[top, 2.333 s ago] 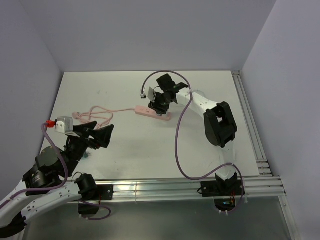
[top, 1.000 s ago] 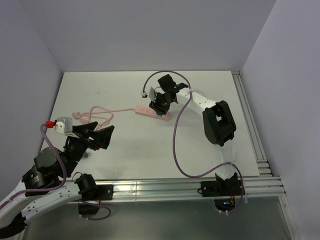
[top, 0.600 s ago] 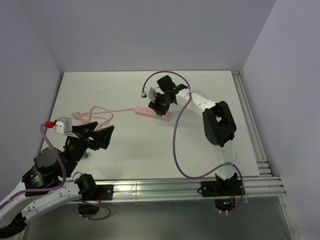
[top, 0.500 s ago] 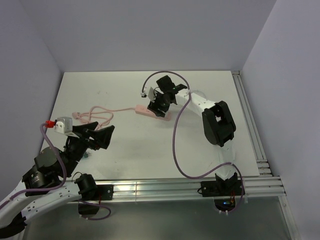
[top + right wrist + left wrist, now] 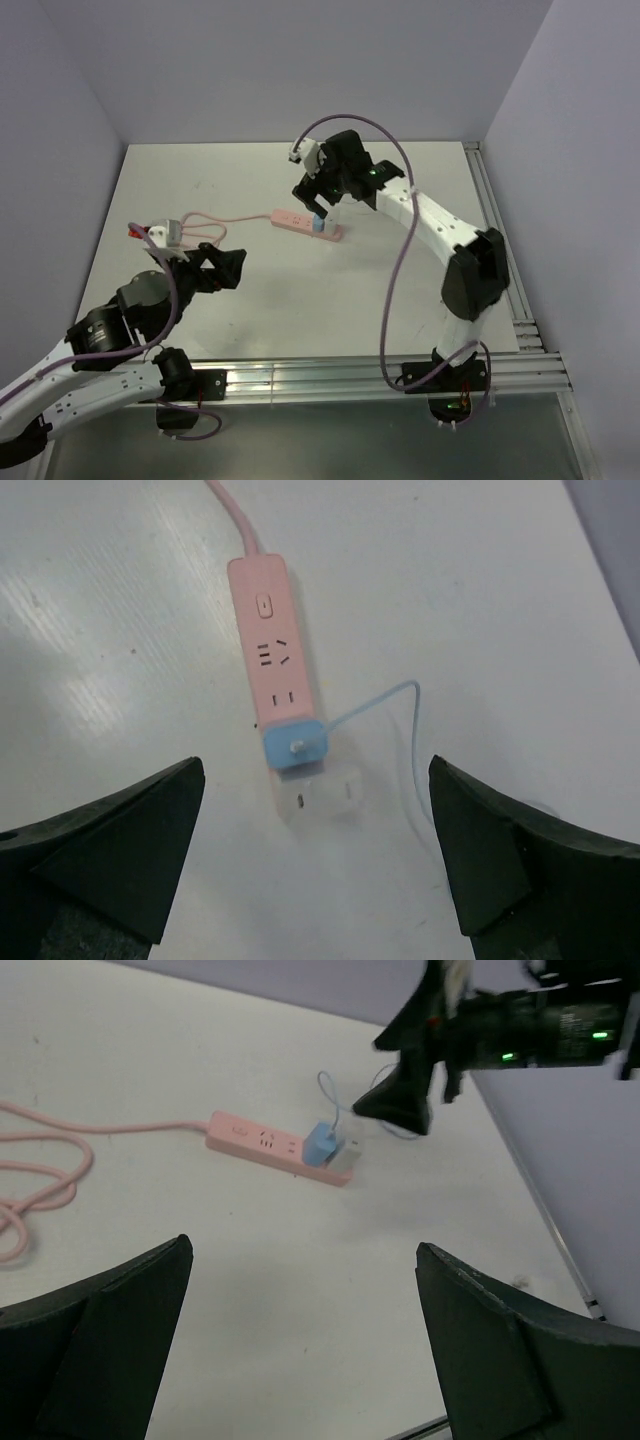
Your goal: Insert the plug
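Note:
The small light-blue plug (image 5: pixel 295 742) sits next to a white plug that fills the end socket of the long pink power strip (image 5: pixel 268 640), with its thin pale cable (image 5: pixel 405 695) looping off to the right. In the top view the plug (image 5: pixel 318 224) stands on the strip (image 5: pixel 293 219) just below my right gripper (image 5: pixel 314 199). The right gripper (image 5: pixel 316 763) hovers open above the plug, touching nothing. My left gripper (image 5: pixel 222 266) is open and empty over the near left of the table. From the left wrist, the plug (image 5: pixel 321 1145) and the strip (image 5: pixel 262 1141) lie far ahead of that gripper (image 5: pixel 303 1250).
The strip's pink cord (image 5: pixel 205 222) loops across the left of the table. Grooved metal rails (image 5: pixel 498 250) run along the right edge and the near edge (image 5: pixel 340 375). Pale walls close in the back and both sides.
My right gripper opened, let go of the plug and rose above it; the plug stays on the strip. The left arm sank a little.

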`<state>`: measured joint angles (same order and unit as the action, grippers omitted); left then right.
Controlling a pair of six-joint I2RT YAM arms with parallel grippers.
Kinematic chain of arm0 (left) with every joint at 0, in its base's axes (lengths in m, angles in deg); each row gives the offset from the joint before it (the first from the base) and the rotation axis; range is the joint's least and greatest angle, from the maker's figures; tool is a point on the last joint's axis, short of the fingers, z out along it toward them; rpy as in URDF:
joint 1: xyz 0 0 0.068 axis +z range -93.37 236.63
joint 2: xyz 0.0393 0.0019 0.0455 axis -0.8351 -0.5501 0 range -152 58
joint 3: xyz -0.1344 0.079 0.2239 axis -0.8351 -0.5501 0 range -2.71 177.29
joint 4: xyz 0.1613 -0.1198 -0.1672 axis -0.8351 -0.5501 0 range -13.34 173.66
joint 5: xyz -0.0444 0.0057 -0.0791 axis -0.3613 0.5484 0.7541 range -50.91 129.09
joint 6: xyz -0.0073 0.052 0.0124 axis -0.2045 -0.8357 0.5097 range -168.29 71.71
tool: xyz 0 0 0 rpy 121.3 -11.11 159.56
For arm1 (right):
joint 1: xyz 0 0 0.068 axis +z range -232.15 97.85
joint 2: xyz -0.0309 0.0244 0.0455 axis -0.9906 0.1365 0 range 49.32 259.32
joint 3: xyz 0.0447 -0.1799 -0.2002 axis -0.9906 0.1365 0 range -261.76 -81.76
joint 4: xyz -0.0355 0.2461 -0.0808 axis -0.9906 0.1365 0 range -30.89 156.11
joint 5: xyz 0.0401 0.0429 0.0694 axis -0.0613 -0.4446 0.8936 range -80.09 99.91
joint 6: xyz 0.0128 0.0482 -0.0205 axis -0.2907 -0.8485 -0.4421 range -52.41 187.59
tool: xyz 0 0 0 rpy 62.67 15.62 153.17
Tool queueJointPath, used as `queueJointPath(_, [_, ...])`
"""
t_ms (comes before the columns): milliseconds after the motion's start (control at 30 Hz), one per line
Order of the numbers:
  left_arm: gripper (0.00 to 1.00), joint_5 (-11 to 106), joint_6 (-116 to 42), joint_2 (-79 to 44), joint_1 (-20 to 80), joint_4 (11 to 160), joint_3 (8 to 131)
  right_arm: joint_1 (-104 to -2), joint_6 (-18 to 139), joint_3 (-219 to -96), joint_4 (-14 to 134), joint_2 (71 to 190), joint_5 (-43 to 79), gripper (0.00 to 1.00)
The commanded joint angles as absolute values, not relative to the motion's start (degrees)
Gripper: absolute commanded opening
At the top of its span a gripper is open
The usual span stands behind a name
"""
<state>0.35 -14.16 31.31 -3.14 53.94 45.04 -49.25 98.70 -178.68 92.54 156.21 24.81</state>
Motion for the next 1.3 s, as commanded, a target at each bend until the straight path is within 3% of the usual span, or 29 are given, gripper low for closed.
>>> queueJointPath(0, [0.99,-1.6,-10.0,26.5,-3.1,49.2,49.0,-47.6,87.1,-168.9,82.3,144.0,17.0,1.0])
queueJointPath(100, [0.99,-0.7,-10.2,23.1,-3.1,48.6,50.5,-46.6,76.5,-157.7,72.4,136.0,1.5,1.0])
queueJointPath(233, [1.0,0.8,-11.6,19.2,-2.9,48.3,52.7,-46.5,61.9,-151.6,71.5,129.8,-13.0,1.0])
queueJointPath(400, [1.0,2.7,-10.9,15.2,-2.8,48.2,55.8,-46.5,47.8,-147.2,78.0,123.8,-23.7,1.0])
queueJointPath(567, [0.99,5.2,-7.7,13.9,-2.7,47.0,57.1,-47.8,14.1,-145.9,97.2,123.9,-36.4,1.0])
queueJointPath(633, [0.99,6.0,-5.2,14.1,-2.7,46.0,56.9,-49.3,-3.1,-147.8,107.6,125.7,-37.5,1.0])
queueJointPath(733, [0.99,8.3,-2.2,15.6,-2.7,45.9,55.9,-54.7,-13.3,-147.2,121.4,127.6,-33.1,1.0])
queueJointPath(967, [1.0,13.8,2.9,17.9,-2.7,48.5,53.1,-69.0,-16.3,-125.3,108.4,115.4,-18.0,0.99])
queueJointPath(1267, [0.99,17.0,5.4,17.2,-2.7,49.6,50.5,-74.5,-20.7,-116.7,109.1,112.1,-21.6,1.0])
